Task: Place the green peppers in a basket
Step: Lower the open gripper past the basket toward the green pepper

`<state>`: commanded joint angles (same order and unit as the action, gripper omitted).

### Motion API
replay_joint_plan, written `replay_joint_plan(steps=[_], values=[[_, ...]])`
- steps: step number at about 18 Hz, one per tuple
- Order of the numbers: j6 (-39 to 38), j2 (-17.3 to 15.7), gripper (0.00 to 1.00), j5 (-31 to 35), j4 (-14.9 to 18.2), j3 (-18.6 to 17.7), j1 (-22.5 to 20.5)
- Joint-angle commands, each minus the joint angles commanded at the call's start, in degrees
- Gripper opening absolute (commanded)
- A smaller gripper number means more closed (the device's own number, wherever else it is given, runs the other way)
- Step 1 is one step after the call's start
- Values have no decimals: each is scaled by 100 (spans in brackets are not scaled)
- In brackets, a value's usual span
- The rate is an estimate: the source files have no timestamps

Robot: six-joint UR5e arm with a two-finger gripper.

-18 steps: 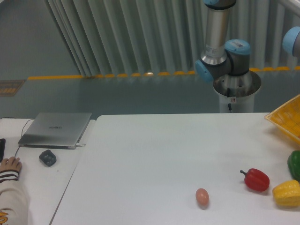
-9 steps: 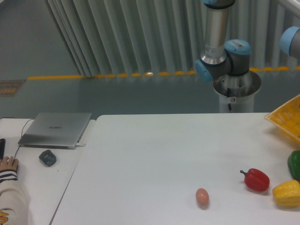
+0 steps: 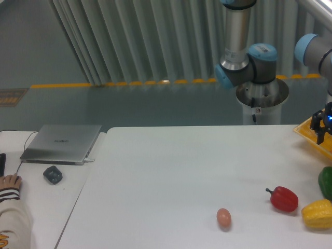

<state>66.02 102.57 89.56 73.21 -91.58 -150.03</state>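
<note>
Green pepper [image 3: 326, 182] sitting on desk [image 3: 171, 176] at right frame edge, partly cut off. Yellow pepper [image 3: 317, 213] lying just below it, nearly touching; red pepper [image 3: 283, 198] lying near, to its left; egg [image 3: 223, 217] resting farther left, well apart. Basket [image 3: 313, 133] showing above green pepper, only corner in view. Pincer [image 3: 321, 124] hanging over basket corner, well above green pepper, gripping nothing; gap between fingers too small to judge.

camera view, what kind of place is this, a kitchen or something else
Probably a robotics lab or workshop, not a kitchen. A robot arm is mounted on a pedestal behind a plain white table, a yellow safety line marks the floor, and a laptop sits on a side desk.
</note>
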Motion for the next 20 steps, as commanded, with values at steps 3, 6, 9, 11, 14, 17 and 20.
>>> replay_joint_plan(steps=[3,6,9,11,14,17,20], values=[[-325,44,100,79,-18,-71,0],[-1115,158,100,79,-184,-88,9],[-1460,263,100,79,-308,-97,61],[-1460,369,100,88,-421,-97,70],[-1469,509,100,97,-589,-53,70],[-1460,641,100,114,-668,-53,44],[-1460,685,100,114,-756,-53,18]])
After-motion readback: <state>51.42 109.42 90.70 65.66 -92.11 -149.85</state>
